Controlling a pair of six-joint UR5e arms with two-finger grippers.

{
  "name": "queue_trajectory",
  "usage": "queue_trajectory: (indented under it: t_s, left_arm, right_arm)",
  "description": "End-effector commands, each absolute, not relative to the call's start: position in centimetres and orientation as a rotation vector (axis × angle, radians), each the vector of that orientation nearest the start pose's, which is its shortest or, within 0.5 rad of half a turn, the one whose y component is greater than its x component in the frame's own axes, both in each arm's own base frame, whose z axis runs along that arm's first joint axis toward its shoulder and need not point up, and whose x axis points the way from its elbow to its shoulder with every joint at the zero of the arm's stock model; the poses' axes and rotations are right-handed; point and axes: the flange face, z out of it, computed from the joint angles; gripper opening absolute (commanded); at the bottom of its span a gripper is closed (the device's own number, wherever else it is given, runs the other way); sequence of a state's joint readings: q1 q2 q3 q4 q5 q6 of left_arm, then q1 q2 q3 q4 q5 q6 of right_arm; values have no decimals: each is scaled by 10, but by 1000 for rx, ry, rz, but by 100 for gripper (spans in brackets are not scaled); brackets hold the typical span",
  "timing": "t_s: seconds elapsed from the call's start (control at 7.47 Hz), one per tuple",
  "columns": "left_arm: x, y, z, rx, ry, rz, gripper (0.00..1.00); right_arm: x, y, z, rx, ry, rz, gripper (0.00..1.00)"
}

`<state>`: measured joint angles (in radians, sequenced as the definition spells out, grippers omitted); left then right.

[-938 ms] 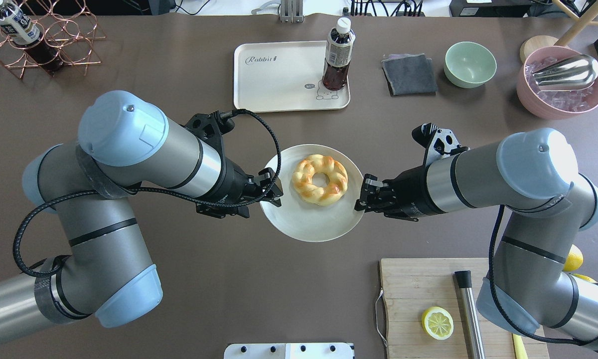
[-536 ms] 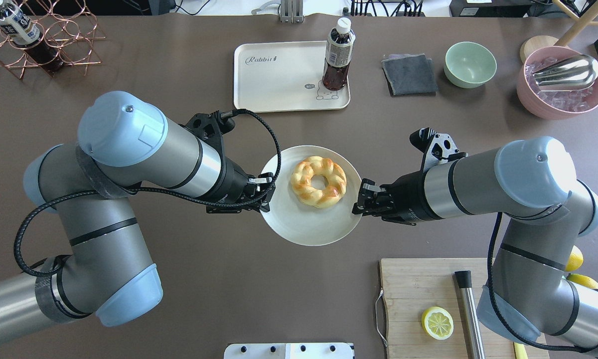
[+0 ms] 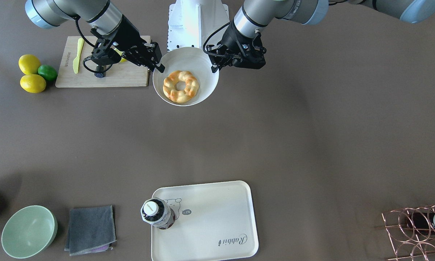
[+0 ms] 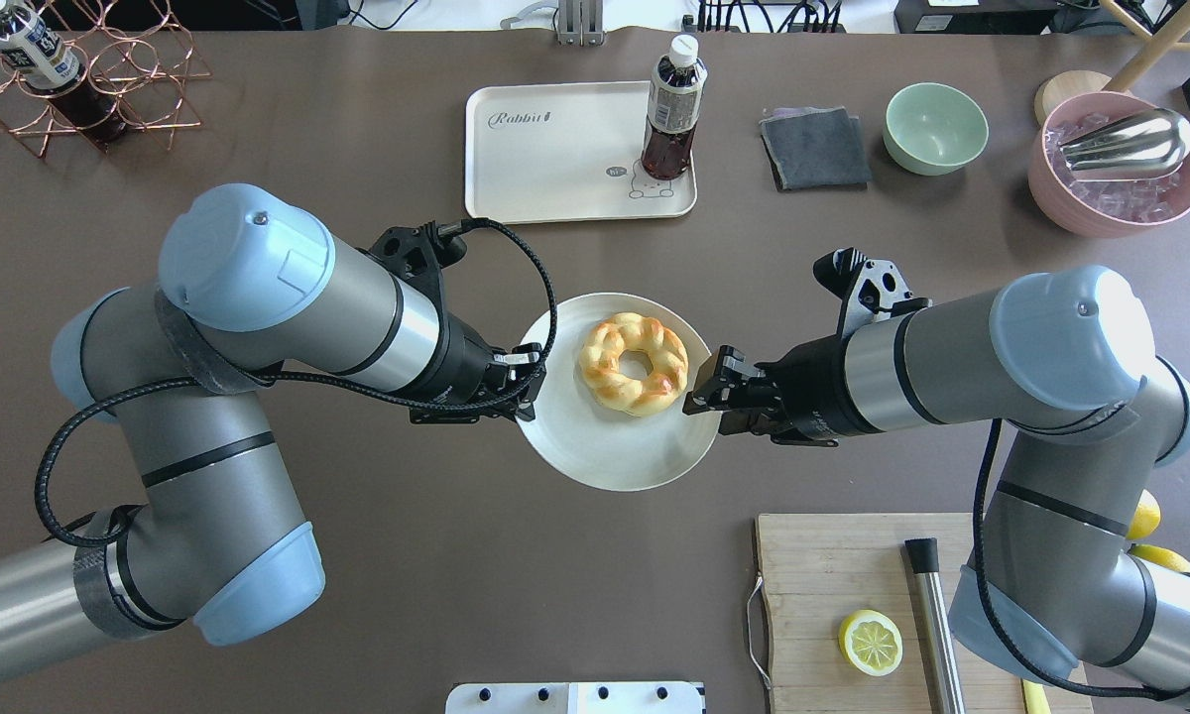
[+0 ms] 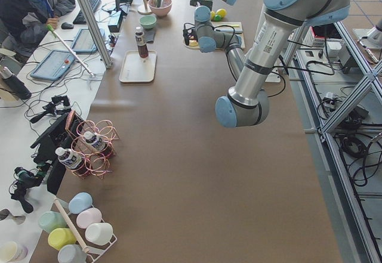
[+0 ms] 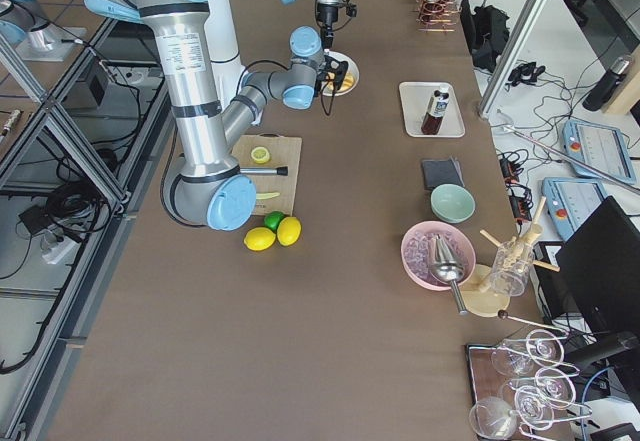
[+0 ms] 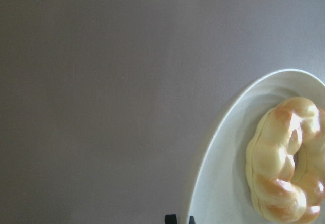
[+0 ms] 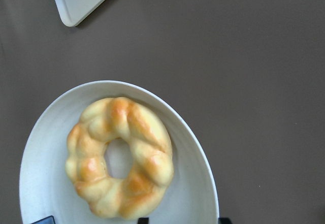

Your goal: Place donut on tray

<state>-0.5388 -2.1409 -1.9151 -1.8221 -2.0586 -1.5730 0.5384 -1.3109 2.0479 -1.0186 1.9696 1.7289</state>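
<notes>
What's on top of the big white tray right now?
Only a brown drink bottle stands on the tray, upright on its bear drawing, hiding part of the bear. The donut is not there; it lies on the white plate.

bright, even light, soft shadows; the left wrist view is slightly blurred.

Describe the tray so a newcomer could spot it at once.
On the far side of the brown table, opposite the robot, near the middle, lies the tray, a cream-white rounded rectangle with a bottle standing on one corner. Unlike the grey cloth and green bowl nearby, it bears "Rabbit" script.
</notes>
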Motion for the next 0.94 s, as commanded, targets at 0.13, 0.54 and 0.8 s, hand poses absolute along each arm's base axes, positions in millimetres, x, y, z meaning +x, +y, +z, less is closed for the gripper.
queue_trajectory:
  t_s: [0.13,0.54,0.8]
  left_arm:
    - [454,-408,166,-115,1184,-276,0]
    - [456,-525,234,-62,1203,-444,0]
    - [470,-587,251,-40,1181,-503,0]
  right_arm:
    - [-358,-362,228,-78,-1349,356,100]
    - [-316,-389,284,-6,-1254,344,100]
    - [-275,-421,343,49,-1170,216,100]
